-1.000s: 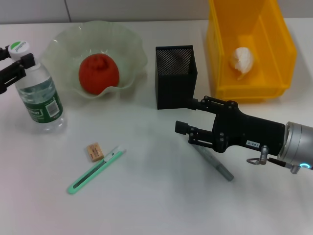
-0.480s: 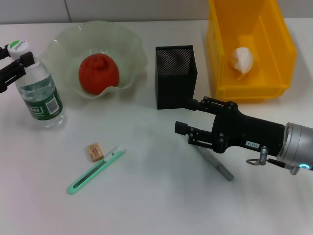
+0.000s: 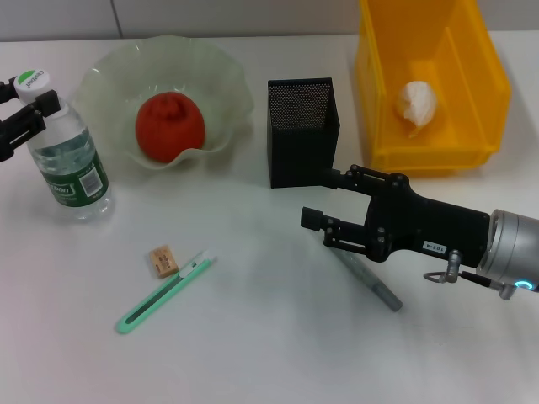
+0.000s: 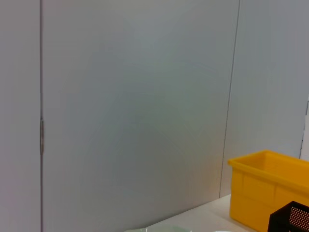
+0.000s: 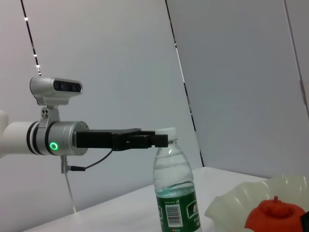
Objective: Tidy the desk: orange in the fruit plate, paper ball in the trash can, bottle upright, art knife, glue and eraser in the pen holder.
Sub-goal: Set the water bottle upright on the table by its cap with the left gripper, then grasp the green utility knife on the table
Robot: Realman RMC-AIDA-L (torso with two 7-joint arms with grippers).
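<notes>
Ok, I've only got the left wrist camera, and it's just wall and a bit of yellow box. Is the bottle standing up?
Observer: Yes, the bottle stands upright, and the left gripper is shut on its neck.
Operator: Where's the orange?
Observer: The orange sits in the fruit plate.
Operator: What isn't put away?
Observer: The eraser, art knife and glue lie on the desk, with the open right gripper just above the glue.
</notes>
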